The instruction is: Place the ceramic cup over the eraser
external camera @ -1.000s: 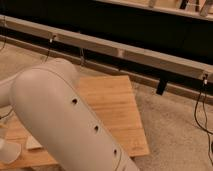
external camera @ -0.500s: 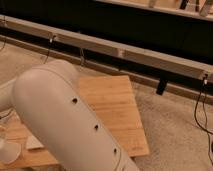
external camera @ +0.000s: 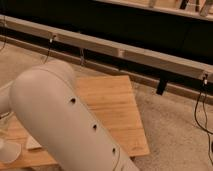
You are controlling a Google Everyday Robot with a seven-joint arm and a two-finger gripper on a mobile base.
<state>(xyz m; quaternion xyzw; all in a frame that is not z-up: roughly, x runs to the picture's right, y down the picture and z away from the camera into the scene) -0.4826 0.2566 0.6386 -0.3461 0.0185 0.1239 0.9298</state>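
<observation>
Jaws: state cannot be told; gripper [external camera: 4,121] out of view, past the left edge.
Change: arm [external camera: 65,120] moved slightly, ceramic cup unmoved.
Ceramic cup: on table [external camera: 115,105], inside hidden.

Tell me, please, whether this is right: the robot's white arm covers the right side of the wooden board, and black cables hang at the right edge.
Not quite: in the camera view the white arm covers the left side of the wooden board; its right side lies bare. The black cables do hang at the right edge. The claw is not in view.
</observation>
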